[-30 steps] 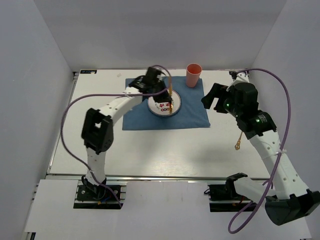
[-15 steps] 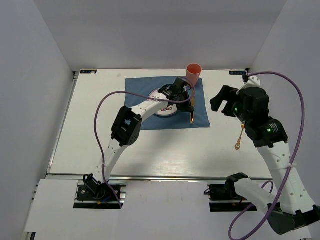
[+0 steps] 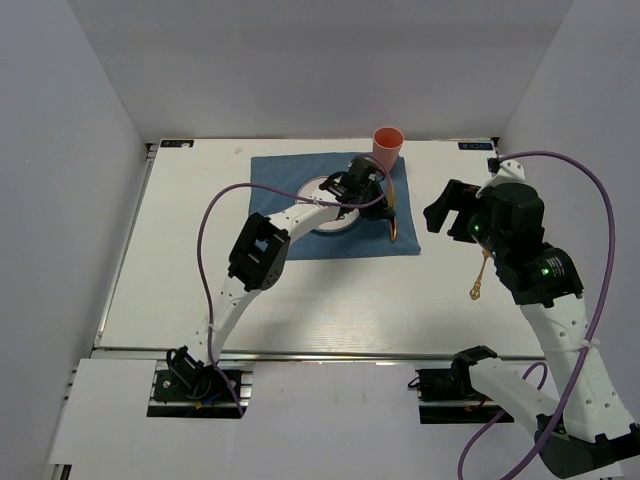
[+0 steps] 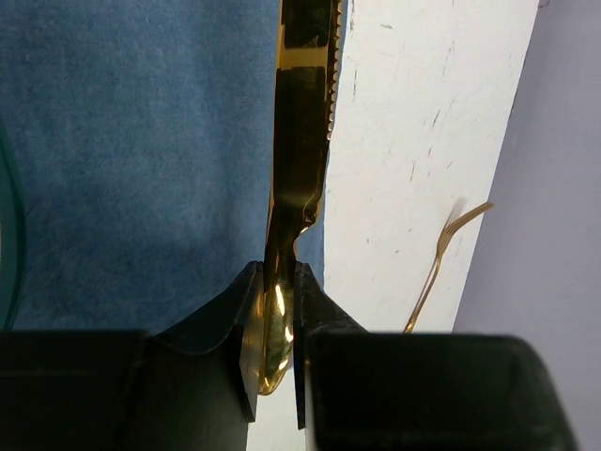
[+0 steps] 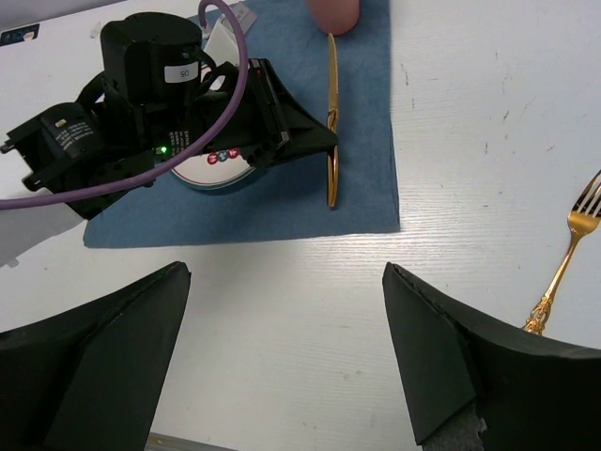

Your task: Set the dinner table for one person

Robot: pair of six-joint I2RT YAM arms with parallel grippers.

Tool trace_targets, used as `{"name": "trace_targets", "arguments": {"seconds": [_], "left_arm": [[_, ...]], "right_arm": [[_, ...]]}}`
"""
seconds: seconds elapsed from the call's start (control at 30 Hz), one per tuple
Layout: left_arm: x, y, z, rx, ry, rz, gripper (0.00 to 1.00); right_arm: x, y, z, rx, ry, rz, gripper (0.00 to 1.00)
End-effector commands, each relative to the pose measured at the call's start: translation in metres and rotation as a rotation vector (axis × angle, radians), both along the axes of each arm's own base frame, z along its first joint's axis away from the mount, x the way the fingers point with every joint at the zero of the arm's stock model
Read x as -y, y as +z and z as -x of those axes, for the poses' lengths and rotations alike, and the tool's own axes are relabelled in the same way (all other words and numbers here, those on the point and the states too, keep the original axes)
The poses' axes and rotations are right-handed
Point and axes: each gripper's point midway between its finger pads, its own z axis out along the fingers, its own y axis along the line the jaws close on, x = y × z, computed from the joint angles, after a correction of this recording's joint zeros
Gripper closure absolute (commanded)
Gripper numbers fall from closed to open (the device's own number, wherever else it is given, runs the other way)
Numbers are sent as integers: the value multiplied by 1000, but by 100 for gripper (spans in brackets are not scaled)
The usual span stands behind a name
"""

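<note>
The white dinner table (image 3: 200, 270) carries a blue cloth (image 3: 285, 240) with a round plate (image 3: 330, 215) on it and a pink cup (image 3: 388, 150) at its far right corner. My left gripper (image 3: 383, 200) is shut on the handle of a gold knife (image 3: 393, 227), which lies along the cloth's right edge. In the left wrist view my left gripper (image 4: 277, 310) pinches the knife (image 4: 302, 113), serrated edge towards the bare table. A gold fork (image 3: 480, 275) lies on the table to the right. My right gripper (image 3: 447, 212) is open and empty above the table, left of the fork.
In the right wrist view the knife (image 5: 331, 132) lies just right of the plate (image 5: 221, 169), the cup (image 5: 333, 11) beyond its tip, the fork (image 5: 563, 258) at far right. White walls enclose the table; a metal rail (image 3: 300, 352) runs along its front.
My left gripper swung with the knife from over the plate to the right edge of the cloth and lowered it there. My right arm drifted slightly right and nearer.
</note>
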Motion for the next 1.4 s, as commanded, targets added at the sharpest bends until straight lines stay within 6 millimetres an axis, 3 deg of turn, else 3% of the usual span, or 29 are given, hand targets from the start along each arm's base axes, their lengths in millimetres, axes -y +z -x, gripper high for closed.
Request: {"name": "trace_targets", "arguments": {"seconds": [0.0, 0.33, 0.4, 0.43, 0.5, 0.53, 0.57, 0.7, 0.8, 0.87, 0.93, 1.0, 1.03, 1.07, 1.1, 1.13, 1.17, 1.2, 1.23, 1.27, 1.3, 1.33, 1.37], "left_arm": [[14, 28, -12, 49, 13, 80, 100], [13, 6, -11, 18, 20, 60, 100], [13, 4, -11, 12, 24, 58, 89], [13, 5, -11, 15, 25, 59, 74], [16, 5, -6, 12, 21, 55, 64], [15, 10, -7, 19, 26, 58, 60], [15, 12, -8, 21, 30, 58, 50], [15, 33, -10, 47, 37, 83, 40], [19, 60, -5, 76, 31, 112, 37], [20, 85, 1, 103, 25, 127, 35], [12, 98, 2, 116, 48, 111, 26], [-6, 124, 9, 144, 72, 71, 14], [-17, 118, 15, 127, 79, 29, 11], [-37, 118, 17, 116, 95, -24, 8], [-53, 144, 24, 153, 116, -38, 5], [-73, 145, 25, 157, 151, -82, 4], [-101, 121, 37, 111, 162, -183, 2], [-130, 146, 41, 160, 223, -217, 2], [-156, 144, 49, 156, 240, -285, 2], [-178, 119, 66, 116, 242, -370, 2], [-204, 138, 73, 149, 286, -384, 2], [-226, 132, 80, 139, 296, -426, 2], [-247, 105, 97, 94, 284, -492, 2]], "right_arm": [[3, -1, 3, 9, 1, 17, 11], [1, -3, 4, 12, 13, 10, 11], [1, -3, 4, 13, 13, 9, 11], [0, -3, 5, 13, 18, 10, 11], [0, -3, 4, 13, 21, 8, 11], [-1, -4, 5, 13, 25, 9, 11], [-1, -3, 4, 14, 25, 6, 11], [-1, -5, 3, 13, 20, 10, 11], [3, -12, -2, 3, -8, 17, 11], [12, -23, -6, -19, -77, 24, 11], [26, -30, -11, -22, -183, 23, 11], [38, -49, -14, -52, -256, 40, 11], [47, -53, -18, -51, -322, 40, 11], [50, -65, -22, -80, -345, 55, 11], [54, -82, -24, -118, -368, 75, 11], [64, -99, -32, -160, -417, 103, 11], [66, -114, -34, -197, -434, 112, 11], [71, -130, -35, -239, -445, 133, 11], [81, -148, -40, -287, -474, 142, 11], [84, -157, -41, -315, -478, 141, 11], [86, -168, -39, -348, -482, 138, 11], [100, -176, -37, -374, -525, 134, 11], [106, -179, -35, -376, -543, 140, 11]]}}
